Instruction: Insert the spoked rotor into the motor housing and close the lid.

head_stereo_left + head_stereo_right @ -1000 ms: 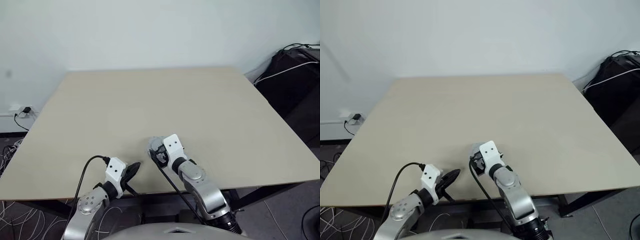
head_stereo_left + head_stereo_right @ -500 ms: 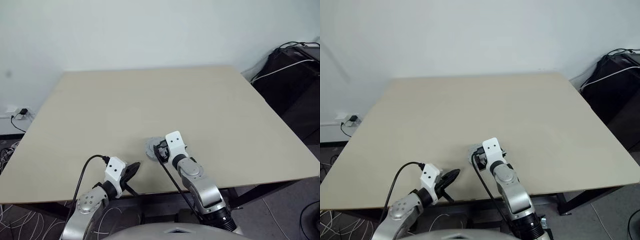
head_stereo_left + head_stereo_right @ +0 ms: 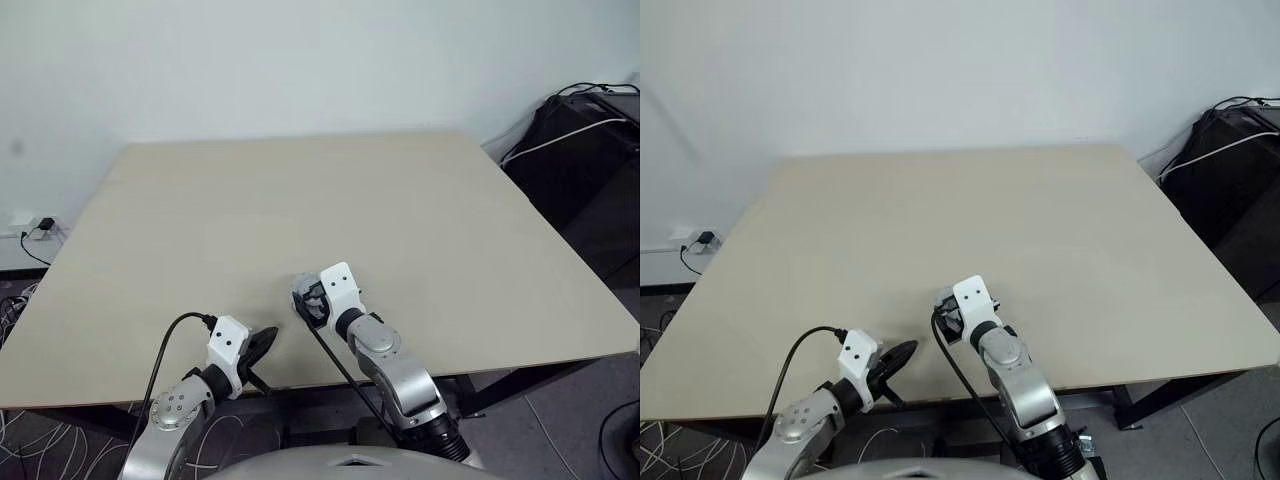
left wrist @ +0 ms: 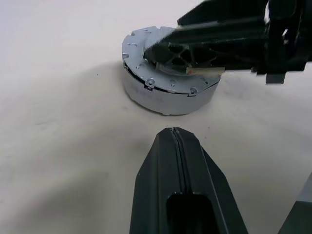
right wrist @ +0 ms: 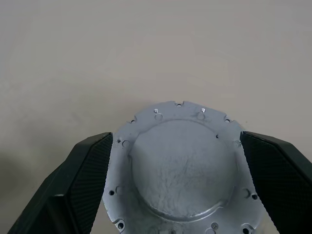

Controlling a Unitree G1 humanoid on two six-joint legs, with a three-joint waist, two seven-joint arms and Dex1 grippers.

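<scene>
Since a second ago your right gripper (image 5: 178,180) has barely shifted; it sits over the same spot near the table's front edge. Its black fingers (image 5: 85,180) stand wide on either side of the round grey metal lid (image 5: 183,168), whose smooth grey face is up, capping a low grey cylinder (image 4: 165,90). You cannot see what lies inside. Your left gripper (image 4: 176,141) is pressed closed, empty, just beside it. The beige tabletop (image 3: 300,200) meets a pale wall (image 3: 300,60); black bag (image 3: 585,150) with cables to the right.
</scene>
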